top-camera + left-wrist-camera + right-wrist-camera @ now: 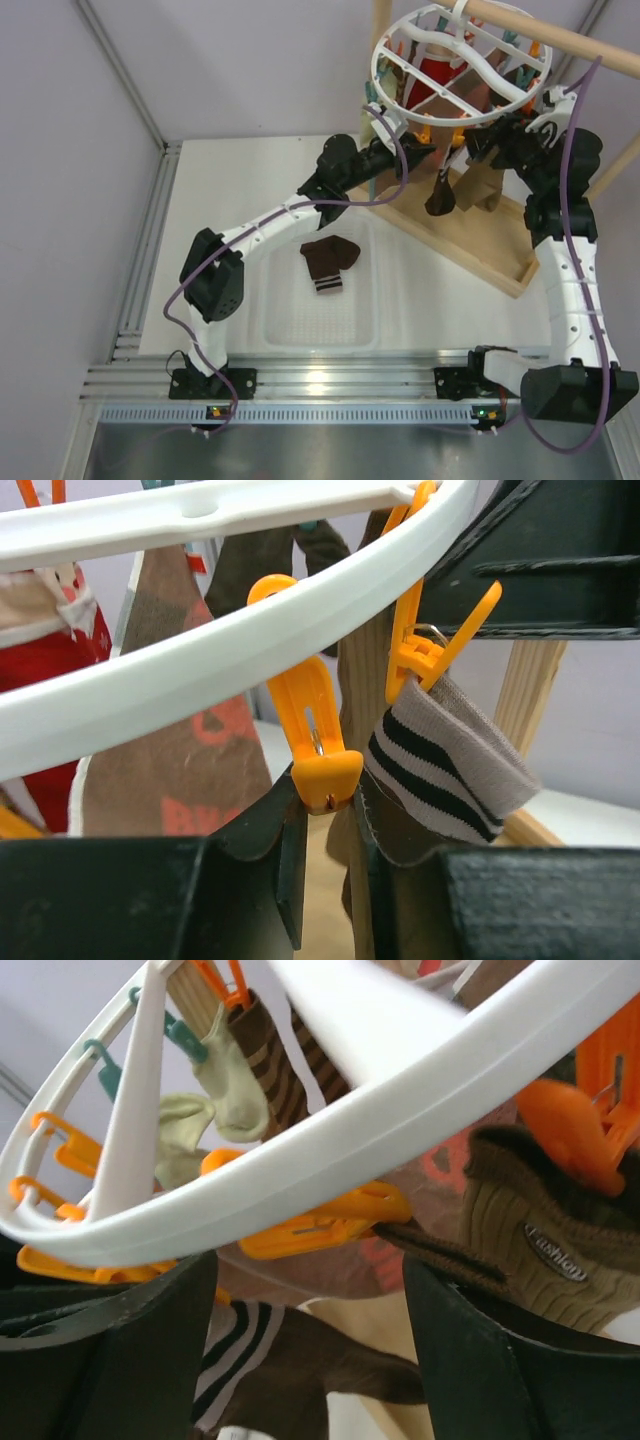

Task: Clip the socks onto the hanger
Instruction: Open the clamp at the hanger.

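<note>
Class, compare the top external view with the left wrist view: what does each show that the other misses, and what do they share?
Only the top external view shows the loose brown sock lying in the clear tray. Only the left wrist view shows how the left hand grips an orange peg by its lower end, and a second peg clamping a striped cuff. Both show the white ring hanger and the red sock hanging from it.

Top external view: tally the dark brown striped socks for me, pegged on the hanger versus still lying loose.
Hanging sock, pegged under the hanger: 1
Loose sock, lying in the clear tray: 1
Total dark brown socks: 2
</note>
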`<state>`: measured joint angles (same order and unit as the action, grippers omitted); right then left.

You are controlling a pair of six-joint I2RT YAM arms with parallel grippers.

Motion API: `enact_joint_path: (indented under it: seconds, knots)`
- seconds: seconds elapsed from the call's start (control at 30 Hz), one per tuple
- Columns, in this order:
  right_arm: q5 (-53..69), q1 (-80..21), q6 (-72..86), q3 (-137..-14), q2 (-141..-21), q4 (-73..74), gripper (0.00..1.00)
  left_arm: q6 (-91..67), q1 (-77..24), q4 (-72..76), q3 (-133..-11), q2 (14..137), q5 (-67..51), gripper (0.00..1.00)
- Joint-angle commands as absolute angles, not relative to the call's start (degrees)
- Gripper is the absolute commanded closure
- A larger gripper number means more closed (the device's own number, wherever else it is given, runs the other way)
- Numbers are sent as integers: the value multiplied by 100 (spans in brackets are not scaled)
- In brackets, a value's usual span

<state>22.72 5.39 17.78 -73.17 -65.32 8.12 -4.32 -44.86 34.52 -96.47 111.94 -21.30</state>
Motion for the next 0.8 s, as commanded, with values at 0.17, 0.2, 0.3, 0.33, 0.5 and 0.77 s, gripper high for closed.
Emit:
enact_joint_path:
  seconds: [0.17, 0.2, 0.3, 0.33, 0.5, 0.77]
  knots:
    - [3593, 668, 1257, -7778, -5696, 1310, 1, 702, -4535, 907, -10265, 10222, -2109, 100]
    - [3882, 668, 1222, -7813, -5661, 1336, 0, 747, -4561, 514, -10474, 10213, -2109, 100]
    - [3955, 668, 1231, -8173, -5774, 1818, 0, 835, -4658, -225, -11019, 10344, -2136, 100]
    - [3946, 668, 1204, -8417, -5827, 2150, 0, 826, -4684, -376, -11152, 10380, -2188, 100]
    - [4760, 659, 1590, -8675, -5941, 2189, 0, 914, -4807, -659, -11452, 10398, -2329, 100]
    - [4730, 221, 2373, -8209, -6143, 1266, 12, 888, -4895, -1151, -11847, 10520, -2610, 100]
